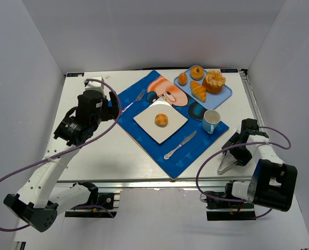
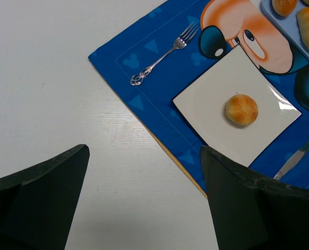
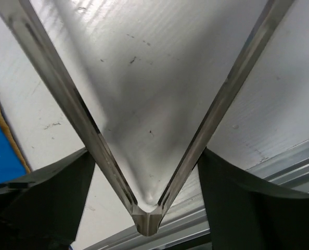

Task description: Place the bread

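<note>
Since the bun looks light, soft and easily crushed, I'd grip it gently at its 3 and 9 o'clock sides. It sits mid-plate, the tray at its 1 o'clock. The left end effector is spread and empty over the counter; the right end effector has let go of the open tongs.

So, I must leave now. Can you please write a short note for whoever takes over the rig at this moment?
Left pincer: open, empty, above the table, left of the blue mat.
Right pincer: open around the tongs, near the table's right edge; the tongs hold nothing.
Bread: in the middle of the white plate, on the mat.
Done: the bread looks placed.
Left: probably only drawing back from the tongs.
</note>
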Robot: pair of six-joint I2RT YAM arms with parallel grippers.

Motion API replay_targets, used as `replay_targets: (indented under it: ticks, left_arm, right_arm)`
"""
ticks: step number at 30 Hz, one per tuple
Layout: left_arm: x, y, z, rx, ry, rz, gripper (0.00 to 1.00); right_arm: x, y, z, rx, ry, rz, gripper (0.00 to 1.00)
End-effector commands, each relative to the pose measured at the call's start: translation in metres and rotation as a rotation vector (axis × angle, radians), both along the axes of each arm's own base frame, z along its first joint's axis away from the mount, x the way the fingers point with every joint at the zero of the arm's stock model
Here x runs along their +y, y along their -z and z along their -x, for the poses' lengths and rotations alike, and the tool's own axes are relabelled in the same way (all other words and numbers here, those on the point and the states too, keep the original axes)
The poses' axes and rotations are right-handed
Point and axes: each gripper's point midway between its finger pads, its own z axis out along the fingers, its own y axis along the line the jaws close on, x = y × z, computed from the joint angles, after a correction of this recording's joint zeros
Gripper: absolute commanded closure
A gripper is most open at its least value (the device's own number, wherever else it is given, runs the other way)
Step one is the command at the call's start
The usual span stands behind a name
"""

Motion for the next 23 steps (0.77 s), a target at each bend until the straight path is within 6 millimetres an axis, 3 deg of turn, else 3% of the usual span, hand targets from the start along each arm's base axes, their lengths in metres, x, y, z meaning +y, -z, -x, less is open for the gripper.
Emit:
replay_targets:
  ticks: [1, 3, 4, 6, 7, 8, 9, 10, 13, 14, 16, 17, 20, 23]
  left_arm:
    - [0.001, -0.006, 0.000, -0.018, -0.004, -0.001, 0.02]
    - [0.001, -0.006, -0.001, -0.019, -0.007, 0.002, 0.02]
    - [0.000, -0.005, -0.001, -0.015, -0.005, 0.000, 0.02]
    - [-0.001, -0.006, -0.002, -0.014, -0.005, 0.002, 0.02]
    - [-0.001, -0.005, -0.003, -0.012, -0.002, 0.003, 0.02]
    - [-0.002, -0.006, -0.003, -0.012, 0.000, 0.003, 0.02]
    - [-0.002, -0.007, -0.003, -0.015, 0.000, 0.004, 0.02]
    - [-0.002, -0.007, -0.004, -0.014, 0.000, 0.003, 0.02]
    - [-0.005, -0.007, -0.005, -0.013, 0.004, 0.012, 0.02]
    - [-0.006, -0.006, -0.006, -0.012, 0.002, 0.014, 0.02]
    - [-0.007, -0.005, -0.007, -0.011, -0.002, 0.026, 0.02]
    - [-0.009, -0.006, -0.008, -0.011, 0.000, 0.032, 0.02]
    - [-0.015, -0.004, -0.010, -0.001, 0.012, 0.047, 0.02]
    - [-0.017, 0.000, -0.011, 0.011, 0.013, 0.052, 0.02]
  right_arm:
    - [-0.002, -0.023, -0.023, -0.099, -0.013, 0.005, 0.15]
    - [-0.002, -0.041, -0.026, -0.135, -0.018, 0.003, 0.11]
    - [-0.003, -0.060, -0.036, -0.179, -0.018, 0.013, 0.11]
    - [-0.008, -0.083, -0.027, -0.164, 0.005, 0.041, 0.11]
    - [-0.011, -0.110, -0.036, -0.218, 0.014, 0.062, 0.11]
    - [-0.014, -0.125, -0.035, -0.234, 0.027, 0.081, 0.11]
    - [-0.013, -0.140, -0.025, -0.234, 0.044, 0.081, 0.11]
    - [-0.017, -0.176, -0.033, -0.320, 0.064, 0.105, 0.11]
    - [-0.009, -0.234, -0.033, -0.462, 0.044, 0.093, 0.11]
    - [-0.008, -0.273, -0.038, -0.566, 0.027, 0.101, 0.11]
    - [0.006, -0.306, -0.045, -0.657, -0.037, 0.050, 0.11]
    - [0.010, -0.334, -0.048, -0.739, -0.052, 0.043, 0.11]
    - [0.042, -0.362, -0.059, -0.884, -0.137, -0.108, 0.11]
    - [0.069, -0.373, -0.070, -0.984, -0.229, -0.247, 0.11]
